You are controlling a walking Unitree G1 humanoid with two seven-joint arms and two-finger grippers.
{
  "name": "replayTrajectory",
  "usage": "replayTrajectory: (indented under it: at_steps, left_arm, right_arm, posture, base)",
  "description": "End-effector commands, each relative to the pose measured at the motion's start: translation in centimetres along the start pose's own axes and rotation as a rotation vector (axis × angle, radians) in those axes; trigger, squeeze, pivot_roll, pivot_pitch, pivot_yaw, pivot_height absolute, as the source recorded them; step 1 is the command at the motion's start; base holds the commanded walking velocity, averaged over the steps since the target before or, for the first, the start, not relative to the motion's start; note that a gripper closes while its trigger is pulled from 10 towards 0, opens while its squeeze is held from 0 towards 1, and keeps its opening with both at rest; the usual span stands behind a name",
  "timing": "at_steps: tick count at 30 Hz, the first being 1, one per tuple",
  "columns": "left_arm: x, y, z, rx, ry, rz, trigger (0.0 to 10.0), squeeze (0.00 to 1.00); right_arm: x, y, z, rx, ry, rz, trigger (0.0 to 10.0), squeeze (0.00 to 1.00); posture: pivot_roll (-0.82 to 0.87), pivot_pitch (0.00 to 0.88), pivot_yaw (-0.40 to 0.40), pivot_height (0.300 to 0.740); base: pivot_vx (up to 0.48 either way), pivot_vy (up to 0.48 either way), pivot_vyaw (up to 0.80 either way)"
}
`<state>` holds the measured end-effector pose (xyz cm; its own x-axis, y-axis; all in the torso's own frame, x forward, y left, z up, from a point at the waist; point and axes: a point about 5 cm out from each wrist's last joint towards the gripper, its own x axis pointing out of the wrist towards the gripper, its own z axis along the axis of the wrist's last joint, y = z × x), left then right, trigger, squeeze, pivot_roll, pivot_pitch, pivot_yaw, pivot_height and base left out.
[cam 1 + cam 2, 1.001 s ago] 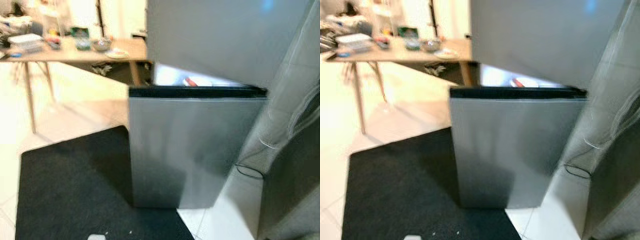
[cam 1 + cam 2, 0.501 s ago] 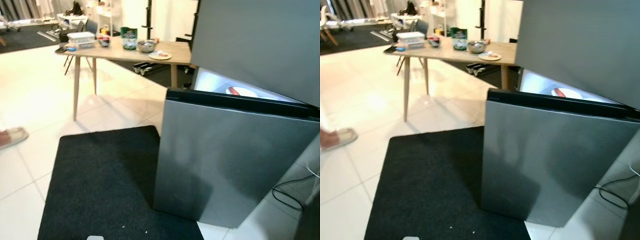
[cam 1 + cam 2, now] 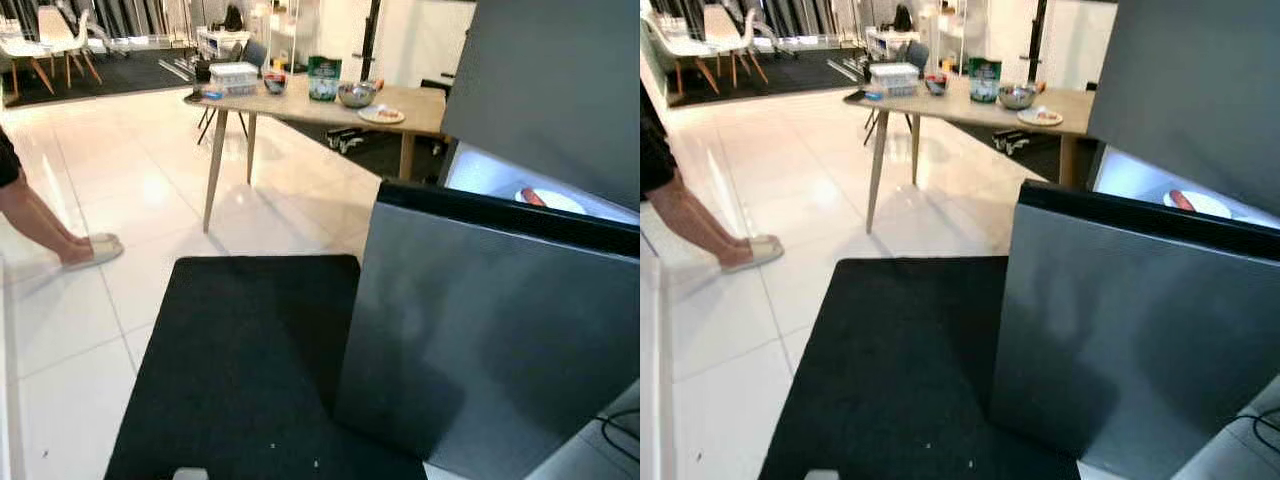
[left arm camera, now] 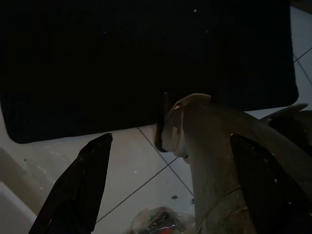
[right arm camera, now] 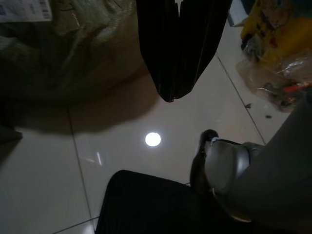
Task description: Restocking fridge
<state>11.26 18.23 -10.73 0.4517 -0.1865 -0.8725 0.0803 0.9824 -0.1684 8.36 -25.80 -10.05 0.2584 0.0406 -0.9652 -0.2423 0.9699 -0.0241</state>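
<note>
Fridge (image 3: 520,80): a tall grey unit standing at the right of the scene, its smooth grey lower door (image 3: 490,340) swinging out ajar toward the near side, a black strip running along the door's top edge. Through the gap behind that strip the lit white interior is showing, with a white plate (image 3: 548,200) carrying something reddish sitting inside. A black floor mat (image 3: 240,370) is lying to the left of the door, its right portion running up to the door's foot; white glossy tiles (image 3: 120,200) are spreading wide and open to the left and far side. A wooden table (image 3: 330,105) is standing far off beyond the mat, well apart from the fridge door, bearing a clear box, a green carton, a metal bowl and a small plate. A person's lower legs and shoes (image 3: 60,240) are standing at the far left on the tiles. Left gripper (image 4: 170,190): hanging low over mat edge and tile, fingers spread apart and holding nothing. Right gripper (image 5: 176,53): hanging over tile, fingers pressed together, empty.
</note>
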Motion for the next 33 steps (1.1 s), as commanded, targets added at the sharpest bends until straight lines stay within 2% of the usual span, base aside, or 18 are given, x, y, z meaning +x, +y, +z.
replayTrajectory:
  at_steps: [1, 8, 33]
  left_arm:
    - [-0.27, -0.41, -2.08, 0.001, 0.09, -0.012, 10.0, 0.0]
    - [-0.27, -0.4, -2.06, 0.018, 0.091, -0.013, 10.0, 0.0]
    - [-0.33, -0.41, -2.18, 0.027, 0.091, -0.021, 10.0, 0.0]
  right_arm:
    - [-0.03, -0.16, 0.14, -0.005, -0.004, -0.007, 10.0, 0.0]
    - [-0.04, -0.19, 0.13, -0.014, -0.003, -0.009, 10.0, 0.0]
    - [-0.01, -0.08, 0.17, -0.022, -0.009, -0.005, 10.0, 0.0]
  posture:
    - [-0.05, 0.0, -0.059, 0.74]
    - [-0.05, 0.0, -0.062, 0.74]
    - [-0.05, 0.0, -0.063, 0.74]
  base:
    - [0.0, 0.0, 0.0]
    - [0.0, 0.0, 0.0]
    - [0.456, 0.0, 0.0]
